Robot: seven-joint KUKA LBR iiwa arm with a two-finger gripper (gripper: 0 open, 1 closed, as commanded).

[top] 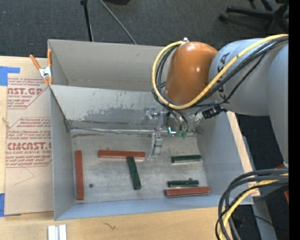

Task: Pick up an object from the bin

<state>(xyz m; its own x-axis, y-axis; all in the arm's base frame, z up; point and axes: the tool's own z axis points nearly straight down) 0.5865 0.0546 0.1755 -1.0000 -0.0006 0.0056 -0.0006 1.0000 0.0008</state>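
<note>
Gripper point(156, 148) hangs low over the scuffed grey bin floor point(108, 180).

Place: robotics lab or research workshop
Robot: large grey arm point(255, 79) hung with yellow and black cables point(157, 70)
Setup: grey metal bin point(103, 50) on a wooden table point(140, 228)
Surroundings: dark carpet floor point(28, 18), wheeled chair base point(248, 10), thin black stand pole point(87, 21)

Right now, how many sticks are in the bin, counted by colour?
Red-brown sticks: 3
Dark green sticks: 3
Total: 6
</note>
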